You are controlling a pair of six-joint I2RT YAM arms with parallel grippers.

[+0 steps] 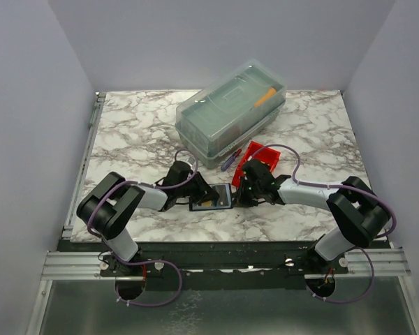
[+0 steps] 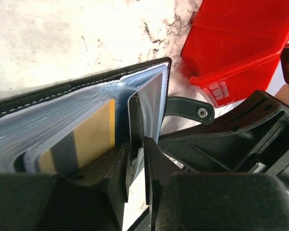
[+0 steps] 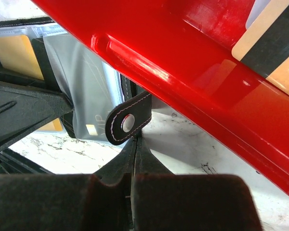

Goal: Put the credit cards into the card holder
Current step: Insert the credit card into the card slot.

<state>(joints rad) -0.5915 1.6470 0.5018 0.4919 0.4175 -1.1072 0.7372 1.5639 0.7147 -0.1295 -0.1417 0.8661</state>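
Note:
The black card holder (image 1: 211, 197) lies open on the marble between both grippers. Its clear sleeves (image 2: 62, 125) fan upward; a gold credit card (image 2: 94, 137) sits in one, and a grey one (image 3: 89, 91) shows in another. My left gripper (image 2: 136, 144) stands slightly open at the sleeves' near edge, with a clear sleeve edge loose in the narrow gap. My right gripper (image 3: 136, 138) is shut, its tips touching the lower edge of the holder's snap strap (image 3: 130, 120). A tan credit card (image 3: 272, 33) with a dark stripe lies in the red bin (image 3: 183, 48).
The red bin (image 1: 253, 150) stands just behind my right gripper (image 1: 243, 195), close over it. A blue-and-red pen (image 1: 230, 159) lies left of the bin. A large clear lidded box (image 1: 230, 108) fills the back middle. My left gripper (image 1: 195, 194) faces the right one across the holder.

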